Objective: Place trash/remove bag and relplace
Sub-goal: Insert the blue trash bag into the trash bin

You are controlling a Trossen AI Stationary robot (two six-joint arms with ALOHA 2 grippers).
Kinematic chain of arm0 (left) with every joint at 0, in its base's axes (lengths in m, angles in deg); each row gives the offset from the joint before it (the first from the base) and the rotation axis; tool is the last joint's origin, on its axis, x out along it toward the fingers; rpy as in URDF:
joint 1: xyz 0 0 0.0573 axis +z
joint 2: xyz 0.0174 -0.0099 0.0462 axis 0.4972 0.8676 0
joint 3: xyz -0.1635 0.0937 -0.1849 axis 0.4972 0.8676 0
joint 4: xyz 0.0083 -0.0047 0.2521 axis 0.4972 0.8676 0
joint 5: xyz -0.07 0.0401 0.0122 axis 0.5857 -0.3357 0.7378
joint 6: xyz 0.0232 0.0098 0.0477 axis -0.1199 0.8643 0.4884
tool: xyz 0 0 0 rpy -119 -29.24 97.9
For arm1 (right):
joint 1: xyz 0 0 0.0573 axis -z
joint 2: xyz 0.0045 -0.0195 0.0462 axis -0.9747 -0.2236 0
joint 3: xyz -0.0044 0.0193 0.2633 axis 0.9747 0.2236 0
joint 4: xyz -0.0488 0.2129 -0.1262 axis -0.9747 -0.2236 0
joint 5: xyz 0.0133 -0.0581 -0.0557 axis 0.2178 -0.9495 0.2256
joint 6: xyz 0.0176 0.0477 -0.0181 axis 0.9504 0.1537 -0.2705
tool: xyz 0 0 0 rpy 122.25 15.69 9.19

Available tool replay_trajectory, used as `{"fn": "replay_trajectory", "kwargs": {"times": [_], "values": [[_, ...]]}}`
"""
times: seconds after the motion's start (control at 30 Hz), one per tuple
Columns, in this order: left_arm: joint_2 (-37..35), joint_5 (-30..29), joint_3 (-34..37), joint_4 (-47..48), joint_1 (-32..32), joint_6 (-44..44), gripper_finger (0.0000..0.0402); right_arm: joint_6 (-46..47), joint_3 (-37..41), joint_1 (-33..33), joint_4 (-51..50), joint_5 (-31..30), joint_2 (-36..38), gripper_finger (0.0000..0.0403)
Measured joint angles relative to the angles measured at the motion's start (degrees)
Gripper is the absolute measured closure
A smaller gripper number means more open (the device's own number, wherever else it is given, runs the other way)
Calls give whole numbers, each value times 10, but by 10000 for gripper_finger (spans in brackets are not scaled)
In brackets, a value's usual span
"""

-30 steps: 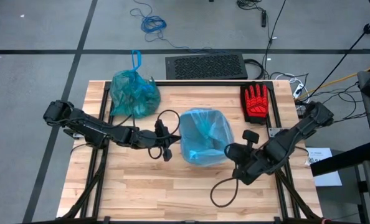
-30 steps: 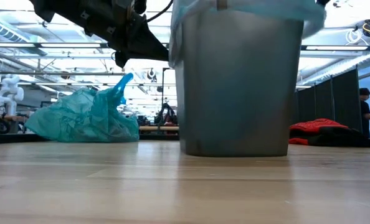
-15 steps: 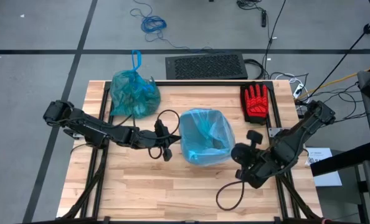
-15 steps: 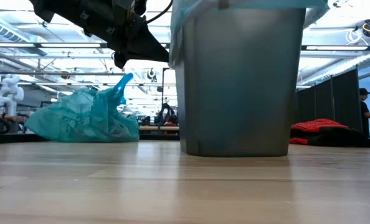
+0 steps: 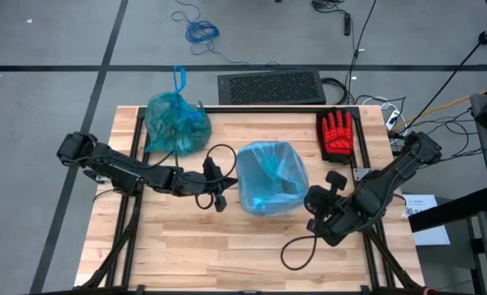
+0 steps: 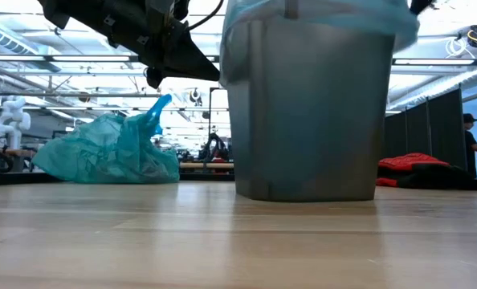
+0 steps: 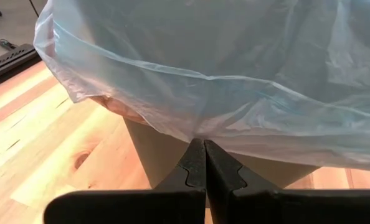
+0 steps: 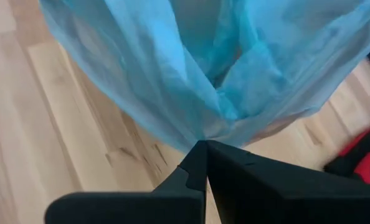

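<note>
Fresh pale blue liner [image 5: 270, 179] going onto the bin [image 6: 311, 112] mid-worktop. Left pincer [image 7: 203, 163] and right pincer [image 8: 203, 163] each pinch its overhanging edge on opposite sides. Full teal bag [image 5: 175, 123] sits near the far-left corner. Next, I'd judge: tug the hem down evenly.

Teal-green bag [image 5: 176, 121], red glove [image 5: 337, 133]

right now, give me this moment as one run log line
stage: fitting pale blue liner on grey bin | left gripper: shut on liner edge | right gripper: shut on liner edge | teal-green bag: tied, on table
</note>
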Motion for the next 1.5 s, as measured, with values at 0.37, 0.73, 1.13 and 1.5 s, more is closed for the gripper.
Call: {"fn": "replay_trajectory", "kwargs": {"times": [0.37, 0.73, 1.13, 1.5], "values": [[0, -5, 0, 4, 0, -1, 402, -16, -29, -19, 19, 34, 6, 403], [0, -5, 0, 6, 0, -1, 402, 14, -36, -29, 18, 87, 7, 338], [-5, -10, 0, -18, 2, 17, 402, -3, -36, -8, -91, -21, 7, 332], [-7, 82, 46, -169, 70, 24, 402, -28, 54, -8, 28, -50, 7, 402]]}}
